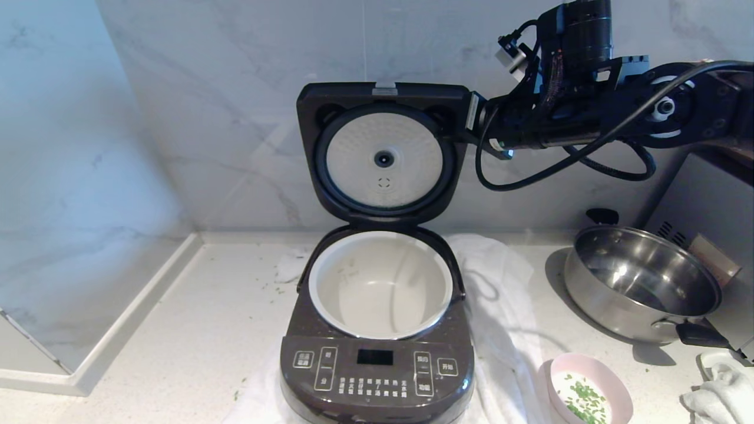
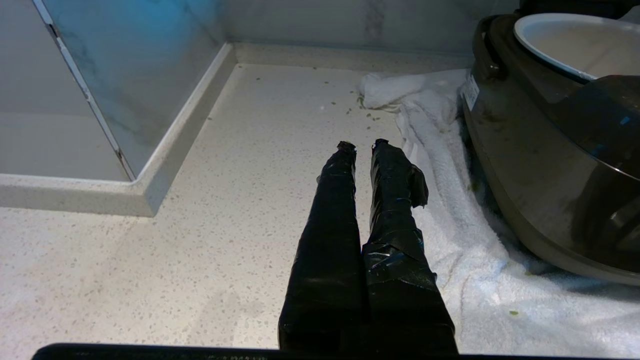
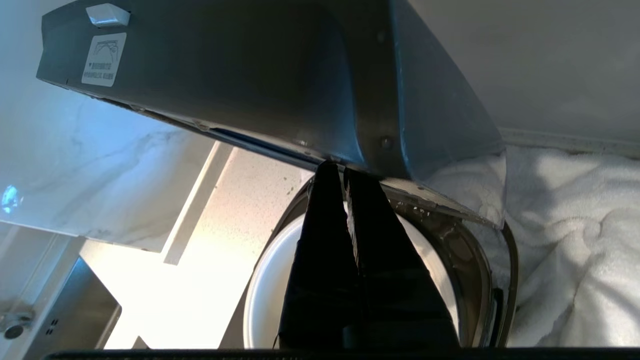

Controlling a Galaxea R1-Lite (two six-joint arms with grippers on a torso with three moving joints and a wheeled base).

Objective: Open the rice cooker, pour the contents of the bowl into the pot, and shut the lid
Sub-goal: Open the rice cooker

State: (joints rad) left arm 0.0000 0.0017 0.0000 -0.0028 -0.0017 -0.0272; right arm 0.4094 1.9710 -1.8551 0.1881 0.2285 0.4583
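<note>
The dark-brown rice cooker [image 1: 377, 371] stands open on the counter. Its lid [image 1: 383, 156] is upright, with the pale dimpled plate facing me. The cream pot [image 1: 377, 282] inside looks empty. The pink bowl [image 1: 612, 380] with green contents [image 1: 583, 401] sits at the front right. My right gripper [image 1: 475, 115] reaches in from the right at the lid's right edge. In the right wrist view the right gripper [image 3: 336, 167] is shut, tips against the lid's [image 3: 250, 75] rim, above the pot [image 3: 270, 280]. My left gripper [image 2: 363, 145] hangs shut and empty, well above the counter, to the front left of the cooker [image 2: 550, 165].
A white towel [image 1: 500, 306] lies under and to the right of the cooker. A steel pan [image 1: 642, 282] sits at the right, in front of a grey appliance [image 1: 701, 200]. A crumpled cloth [image 1: 718, 394] lies at the front right. Marble wall stands close behind the lid.
</note>
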